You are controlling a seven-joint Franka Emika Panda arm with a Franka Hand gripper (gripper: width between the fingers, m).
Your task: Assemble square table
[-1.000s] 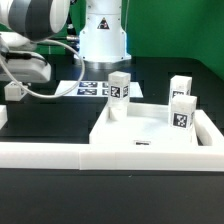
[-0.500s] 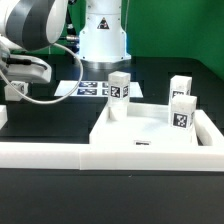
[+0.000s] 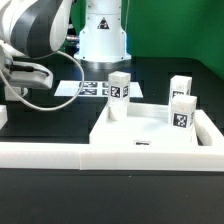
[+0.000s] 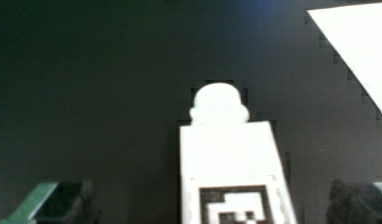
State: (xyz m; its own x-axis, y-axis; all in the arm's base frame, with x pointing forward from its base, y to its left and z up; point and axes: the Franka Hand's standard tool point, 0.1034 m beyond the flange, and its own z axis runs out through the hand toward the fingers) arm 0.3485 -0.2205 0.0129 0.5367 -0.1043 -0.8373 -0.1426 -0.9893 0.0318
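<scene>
The jaws are spread fully and hold nothing; the gripper (image 4: pixel 209 205) is centred over 1 leg (image 4: pixel 230 160), low in the frame, so it can be grasped.

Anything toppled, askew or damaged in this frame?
Nothing stands out. Three small white tagged leg blocks stand upright on the large white square slab. A fourth lies intact between the open end effector's fingers, untouched.
</scene>
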